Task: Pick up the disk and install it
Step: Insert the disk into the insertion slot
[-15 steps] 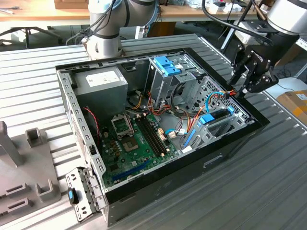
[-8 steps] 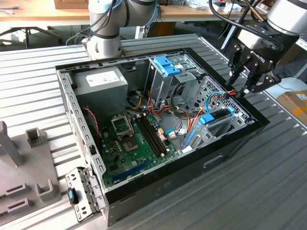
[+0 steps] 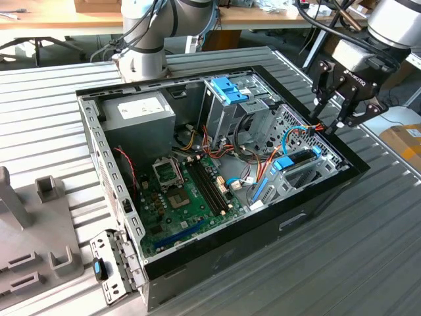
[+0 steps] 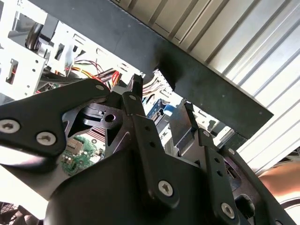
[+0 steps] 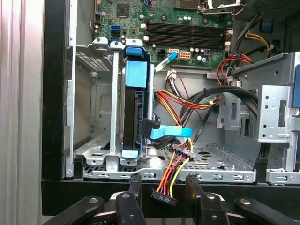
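Arm enters from the upper right of the exterior view. Its gripper points down over the rim of the open case at the exterior view's right. The fingers stand apart and grasp nothing. In the first wrist view a loose cable plug appears between them, just past the rim; contact cannot be told. Beyond the plug the disk stands on edge in the drive cage, seated with its blue bracket showing. It is near the gripper but apart from it. Farther in lies the motherboard. The case rests on a ribbed metal table. A grey fixture occupies the lower left, and a wooden bench crosses the background.
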{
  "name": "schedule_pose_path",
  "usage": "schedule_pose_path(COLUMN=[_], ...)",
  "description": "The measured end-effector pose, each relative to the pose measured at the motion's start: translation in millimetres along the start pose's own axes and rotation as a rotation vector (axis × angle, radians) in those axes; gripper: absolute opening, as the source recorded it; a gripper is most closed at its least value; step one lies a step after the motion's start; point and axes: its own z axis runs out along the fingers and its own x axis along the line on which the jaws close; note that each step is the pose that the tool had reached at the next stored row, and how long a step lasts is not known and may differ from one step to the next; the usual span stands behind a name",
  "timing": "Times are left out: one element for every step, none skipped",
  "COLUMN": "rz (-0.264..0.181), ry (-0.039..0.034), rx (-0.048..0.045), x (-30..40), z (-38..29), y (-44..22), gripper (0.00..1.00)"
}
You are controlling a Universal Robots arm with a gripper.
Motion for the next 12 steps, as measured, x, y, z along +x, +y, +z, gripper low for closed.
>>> schedule_pose_path(rz=[-0.014, -0.025, -0.039, -0.062, -0.078, -0.094, -0.115, -0.138, -0.157, -0.189, -0.212, -0.253], ry=[-0.0004, -0.0004, -0.0007, -0.0012, -0.0015, -0.0019, -0.0021, -0.0026, -0.003, -0.0035, -0.0039, -0.0047], rx=[-0.0005, -0.001, -0.0015, -0.0023, -0.0028, -0.0034, -0.0041, -0.005, -0.0057, -0.0068, -0.0076, -0.0091], x=[0.1, 0.1, 0.1, 0.1, 0.1, 0.2, 0.2, 0.2, 0.2, 0.2, 0.2, 0.2], z=[0.1, 0.1, 0.1, 0.2, 0.2, 0.3, 0.3, 0.5, 0.6, 0.8, 0.9, 1.1], y=[-1.6, -2.5, -2.9, -3.5, -3.5, -3.6, -3.7, -3.8, -3.9, -4.0, -4.1, -4.3], gripper=[0.5, 0.5, 0.5, 0.5, 0.5, 0.5, 0.5, 0.5, 0.5, 0.5, 0.5, 0.5])
